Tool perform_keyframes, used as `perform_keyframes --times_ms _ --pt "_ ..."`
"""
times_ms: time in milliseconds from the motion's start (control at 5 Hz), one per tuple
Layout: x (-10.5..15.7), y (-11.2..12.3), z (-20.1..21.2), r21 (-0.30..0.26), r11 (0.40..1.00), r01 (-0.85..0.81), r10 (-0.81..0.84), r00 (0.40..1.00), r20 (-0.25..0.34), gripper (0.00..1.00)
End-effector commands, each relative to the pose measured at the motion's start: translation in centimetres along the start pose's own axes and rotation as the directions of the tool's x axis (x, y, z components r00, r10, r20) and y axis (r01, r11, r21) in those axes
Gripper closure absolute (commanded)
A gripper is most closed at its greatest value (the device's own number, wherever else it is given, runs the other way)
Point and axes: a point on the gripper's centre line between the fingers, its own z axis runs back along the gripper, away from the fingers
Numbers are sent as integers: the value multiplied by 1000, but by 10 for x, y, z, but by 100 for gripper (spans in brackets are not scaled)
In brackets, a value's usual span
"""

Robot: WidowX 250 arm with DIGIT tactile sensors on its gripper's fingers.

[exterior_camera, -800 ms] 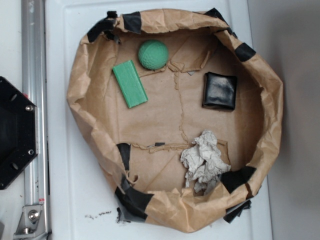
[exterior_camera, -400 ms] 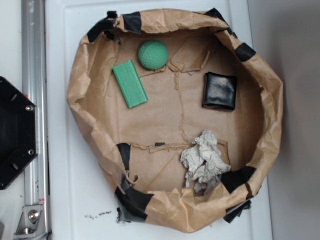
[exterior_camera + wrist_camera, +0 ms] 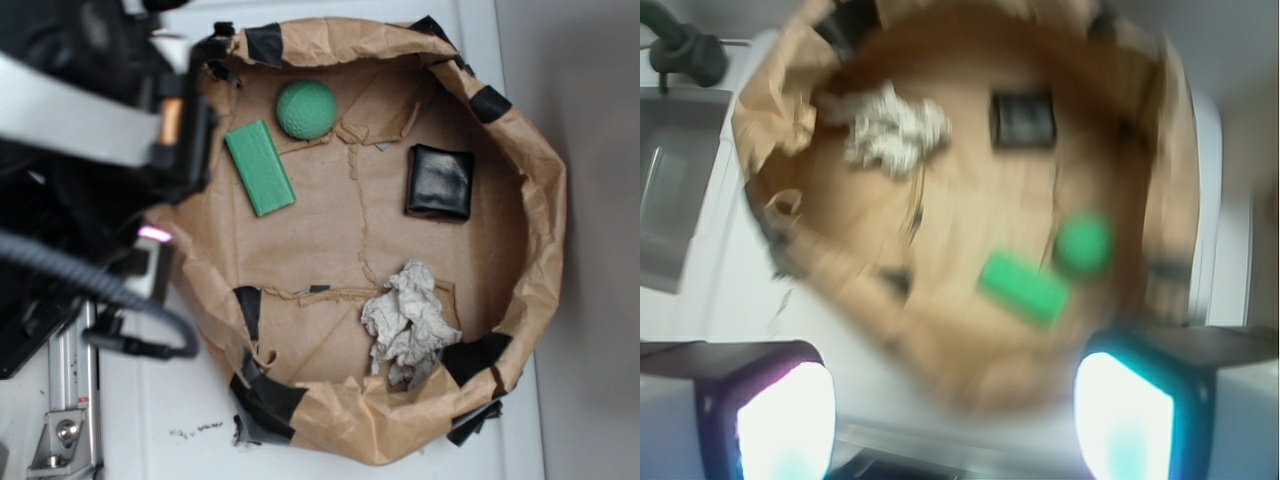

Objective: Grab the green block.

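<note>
the arm is blurred, covering the paper bowl's left rim; the wrist view is smeared throughout.

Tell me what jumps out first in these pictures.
The dark, blurred arm fills the upper left of the exterior view, at the rim of a crumpled paper bowl patched with black tape. Inside, the green block lies at upper left, close beside a green ball. A black pad sits at right and a paper wad at the bottom; in the wrist view, the hand's two glowing fingers frame the bowl.
</note>
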Motion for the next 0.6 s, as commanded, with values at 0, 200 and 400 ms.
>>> perform_keyframes --times_ms 0,200,400 --pt "22 12 -64 0 955 298 -298 954 19 0" --pt "20 13 -89 -31 954 300 -300 953 -27 0" --pt "19 15 -98 -55 957 284 -286 957 -42 0"
